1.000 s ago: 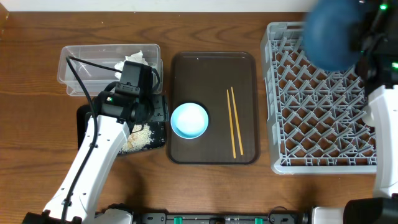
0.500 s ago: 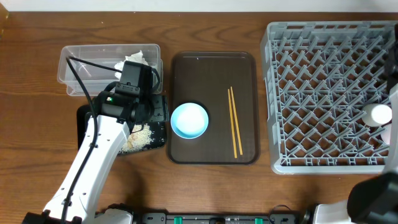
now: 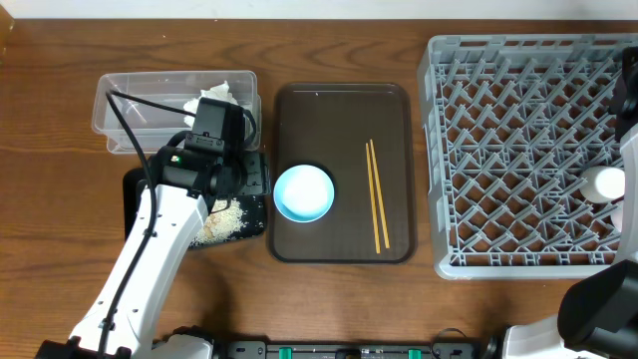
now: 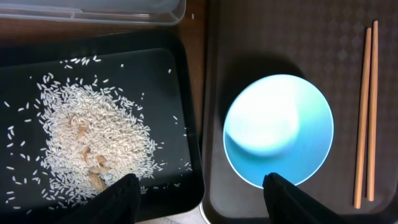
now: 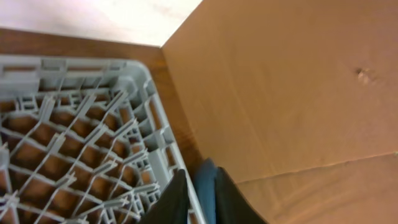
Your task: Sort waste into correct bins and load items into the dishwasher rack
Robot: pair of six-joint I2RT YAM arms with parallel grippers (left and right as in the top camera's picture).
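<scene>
One wooden table [image 3: 60, 249], seen from above. One grey dishwasher rack [image 3: 528, 150] on the right is the largest thing, and the frame cuts off its far right side. The right arm [image 3: 626, 140] is only partly in view there. A small white round shape [image 3: 606, 183] beside it could be a cup or part of the arm.

One dark brown serving tray [image 3: 344, 170] sits in the middle. On it are one light-blue bowl [image 3: 303, 192], upright, and two wooden chopsticks [image 3: 375, 194] lying side by side.

The left arm [image 3: 150, 259] hides much of one black tray [image 3: 140, 194]. One clear tub [image 3: 150, 105] behind it holds crumpled white paper [image 3: 214, 95]. Rice [image 4: 87, 143] lies heaped in the black tray, with loose grains around it.

The left gripper [image 4: 205, 199] hovers over the tray edges, jaws wide apart and empty. Only its fingertips [image 4: 124, 199] show.

The right gripper [image 5: 199, 177] is beyond the rack's corner, near a brown board [image 5: 280, 81]. Its jaws are nearly together, pinching a dark blue sliver that is apparently the rim of the dark blue bowl [image 5: 205, 193]. The rest of that bowl is out of frame.
</scene>
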